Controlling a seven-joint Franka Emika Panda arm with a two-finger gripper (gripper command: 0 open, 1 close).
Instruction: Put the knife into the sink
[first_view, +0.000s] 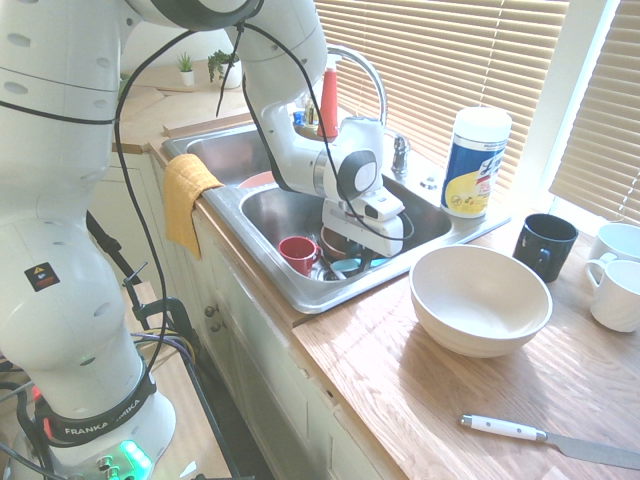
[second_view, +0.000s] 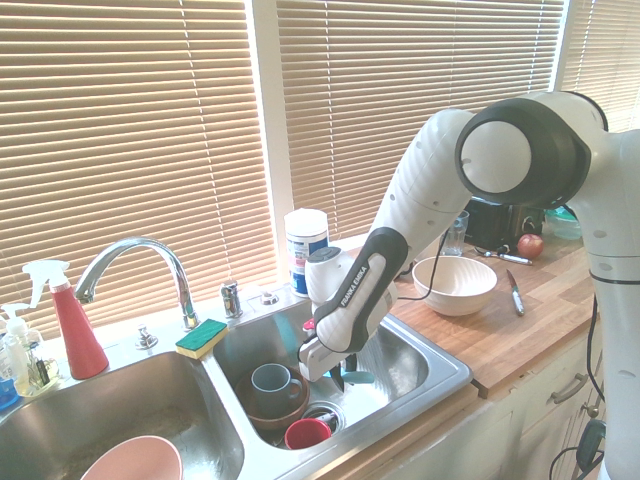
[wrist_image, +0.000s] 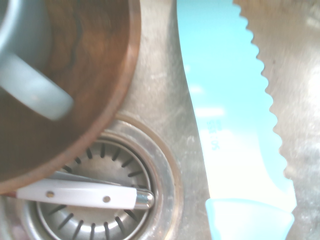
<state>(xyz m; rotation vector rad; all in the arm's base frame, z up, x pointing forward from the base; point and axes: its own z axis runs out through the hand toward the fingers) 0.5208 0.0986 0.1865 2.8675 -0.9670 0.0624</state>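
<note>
Hand (second_view: 338, 376) low inside the right basin of the sink (second_view: 445, 372), fingers pinching the teal knife (wrist_image: 235, 125), whose blade hangs just over the basin floor beside the drain (wrist_image: 107, 200) and a brown bowl (second_view: 272, 410) holding a grey mug (second_view: 272, 384). Step looks like the final lowering. Next move calls for spreading the fingers to drop it, then lifting clear of the red cup (second_view: 306, 433).

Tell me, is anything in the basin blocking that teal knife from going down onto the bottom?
Nothing visible does. The pincer, shut on the knife, is already down in the sink. The brown bowl, red cup and drain sit to one side; bare steel lies beside the blade.
</note>
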